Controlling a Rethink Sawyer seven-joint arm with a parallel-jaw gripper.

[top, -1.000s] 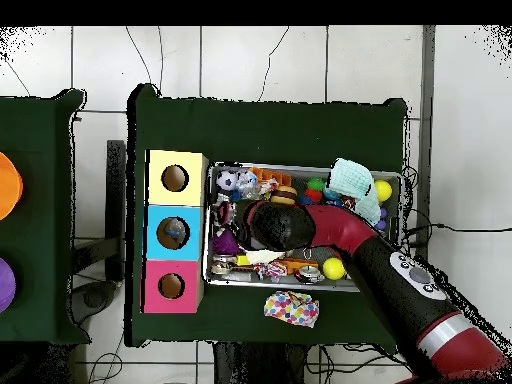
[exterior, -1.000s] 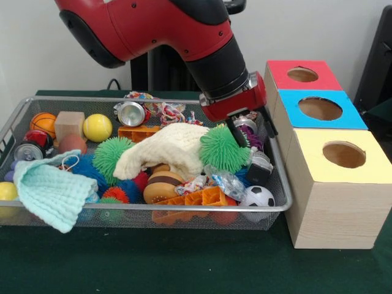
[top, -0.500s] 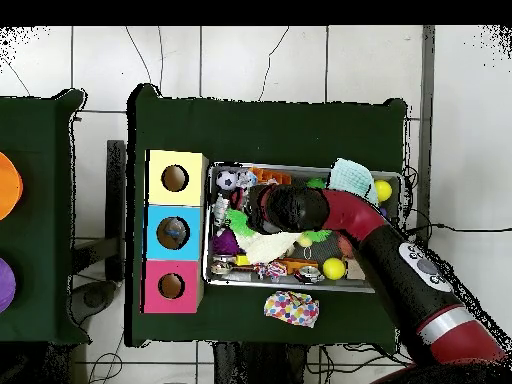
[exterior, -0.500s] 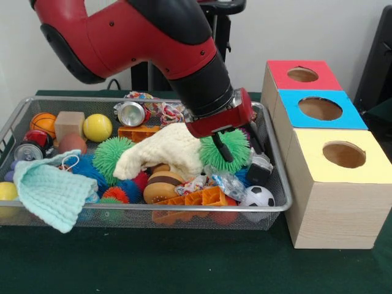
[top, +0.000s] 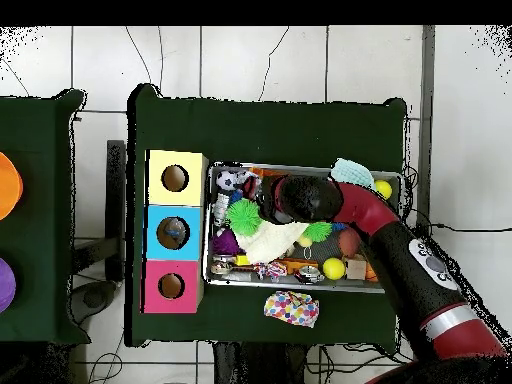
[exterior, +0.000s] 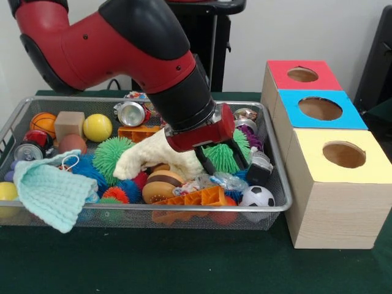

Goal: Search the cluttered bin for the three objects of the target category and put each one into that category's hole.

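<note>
My gripper point(exterior: 222, 162) hangs low in the wire bin point(exterior: 278, 202), open, its two black fingers point(exterior: 206, 165) standing just in front of a green spiky ball point(exterior: 225, 157) and spread about as wide as it. Nothing is held. A cream cloth point(exterior: 153, 156) lies to the ball's left. Right of the bin stand three boxes with holes on top: red point(exterior: 303, 75), blue point(exterior: 320, 109), yellow point(exterior: 343, 154). In the overhead view the wrist point(top: 293, 198) hides the gripper; the green spiky ball point(top: 244, 216) shows beside it.
The bin holds a second green spiky ball point(exterior: 110, 155), a mint cloth point(exterior: 49, 193), a soccer ball point(exterior: 257, 196), a burger toy point(exterior: 162, 184), an orange plastic piece point(exterior: 199, 197), a yellow ball point(exterior: 97, 127), cans and more. A dotted cloth point(top: 291, 308) lies outside the bin.
The arm has swung from the bin's right end toward its middle and come nearer the front rim. The gripper has dropped lower, to the front of the green spiky ball.
</note>
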